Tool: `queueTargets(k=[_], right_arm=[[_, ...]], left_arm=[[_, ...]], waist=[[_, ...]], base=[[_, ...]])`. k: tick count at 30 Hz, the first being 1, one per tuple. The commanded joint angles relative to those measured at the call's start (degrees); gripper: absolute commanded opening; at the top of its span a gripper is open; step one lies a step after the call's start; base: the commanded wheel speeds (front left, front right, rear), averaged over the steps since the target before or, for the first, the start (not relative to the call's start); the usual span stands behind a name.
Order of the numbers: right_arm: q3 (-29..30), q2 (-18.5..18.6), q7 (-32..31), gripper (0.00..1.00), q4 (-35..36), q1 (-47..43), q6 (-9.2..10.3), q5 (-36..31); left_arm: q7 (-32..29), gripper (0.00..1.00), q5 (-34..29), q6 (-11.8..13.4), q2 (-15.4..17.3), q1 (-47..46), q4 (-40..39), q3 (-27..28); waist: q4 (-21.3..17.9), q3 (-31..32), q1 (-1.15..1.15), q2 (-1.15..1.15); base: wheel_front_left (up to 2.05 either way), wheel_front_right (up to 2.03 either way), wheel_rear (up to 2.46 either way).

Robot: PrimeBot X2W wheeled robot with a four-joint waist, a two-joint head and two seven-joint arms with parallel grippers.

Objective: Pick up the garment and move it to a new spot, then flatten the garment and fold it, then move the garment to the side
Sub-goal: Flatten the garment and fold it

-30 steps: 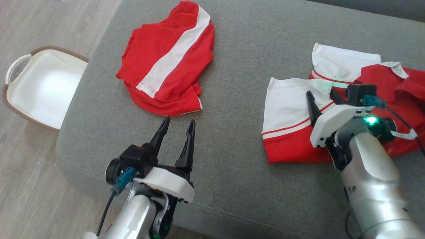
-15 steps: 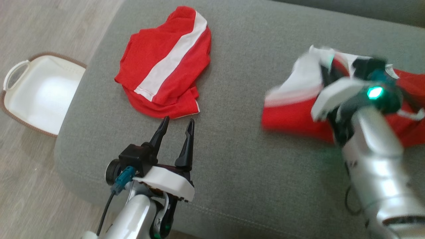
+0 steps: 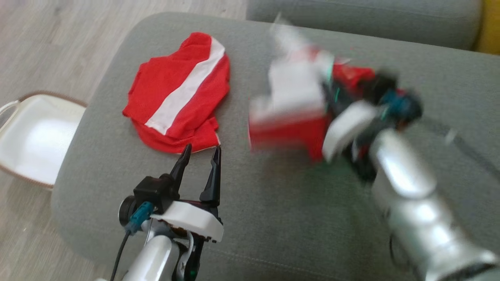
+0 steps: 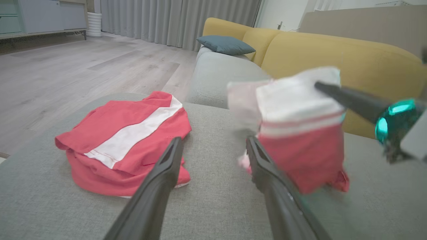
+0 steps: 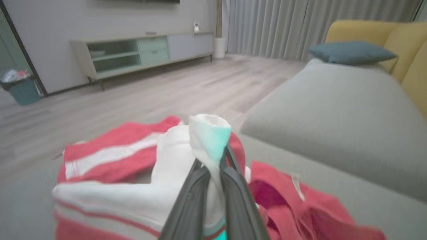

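A broad grey seat [image 3: 273,218] stands on a pale wood floor [image 3: 58,39], with a yellow sofa [image 4: 333,50] and a blue cushion [image 4: 225,45] behind it and a white basket [image 3: 31,136] off its left edge. The garment [image 3: 289,113], red with white panels and blurred, hangs bunched over the middle of the seat, a white fold pinched in the closed right claw [image 5: 213,166]. The left claw [image 3: 201,150] is spread wide and holds nothing, near the front edge. A second red-and-white top [image 3: 175,97] lies by the left edge.

White basket [image 3: 35,136] (brown-rimmed) sits on wood floor [image 3: 47,47] beside grey couch [image 3: 273,218].
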State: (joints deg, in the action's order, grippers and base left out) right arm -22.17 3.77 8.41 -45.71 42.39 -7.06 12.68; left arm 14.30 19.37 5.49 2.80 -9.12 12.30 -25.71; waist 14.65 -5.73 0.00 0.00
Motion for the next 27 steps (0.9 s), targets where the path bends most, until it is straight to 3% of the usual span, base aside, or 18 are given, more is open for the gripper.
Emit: queueTargets(k=[1,11,12,13,14,27], right_arm=[[-2.3,-0.9,-0.1,0.0,1.8,-1.7,-0.43,0.2],[-5.4,-0.9,1.8,0.0,4.8,-14.1,-0.43,-0.8],[-5.0,-0.9,2.2,0.31,5.5,-15.2,-0.43,-1.0],[-4.6,-0.9,2.6,0.9,6.3,-16.2,-0.43,-1.3],[-4.0,-0.9,2.8,1.0,7.0,-17.3,-0.43,-1.4],[8.1,-0.9,3.6,1.0,19.5,-29.1,-0.43,-1.4]], left_arm=[[0.7,1.0,0.0,0.0,0.1,-1.5,-1.7,1.9],[0.7,1.0,-0.7,-0.1,0.1,-0.7,-1.7,3.0],[0.7,1.0,-0.6,-0.1,0.1,-0.5,-1.7,3.1],[0.7,1.0,-0.6,-0.1,0.1,-0.3,-1.7,3.2],[0.7,1.0,-0.6,-0.2,0.1,-0.1,-1.6,3.2],[0.7,1.0,-1.3,-0.3,0.1,1.6,-2.0,4.3]], waist=[[-1.1,0.8,0.0,0.0],[-4.7,1.8,0.0,0.0],[-5.2,2.0,0.0,0.0],[-5.7,2.2,0.0,0.0],[-6.2,2.4,0.0,0.0],[-11.6,6.4,0.0,0.0]], base=[[0.0,0.0,0.0],[0.0,0.0,0.0],[0.0,0.0,0.0],[0.0,0.0,0.0],[0.0,0.0,0.0],[0.0,0.0,0.0]])
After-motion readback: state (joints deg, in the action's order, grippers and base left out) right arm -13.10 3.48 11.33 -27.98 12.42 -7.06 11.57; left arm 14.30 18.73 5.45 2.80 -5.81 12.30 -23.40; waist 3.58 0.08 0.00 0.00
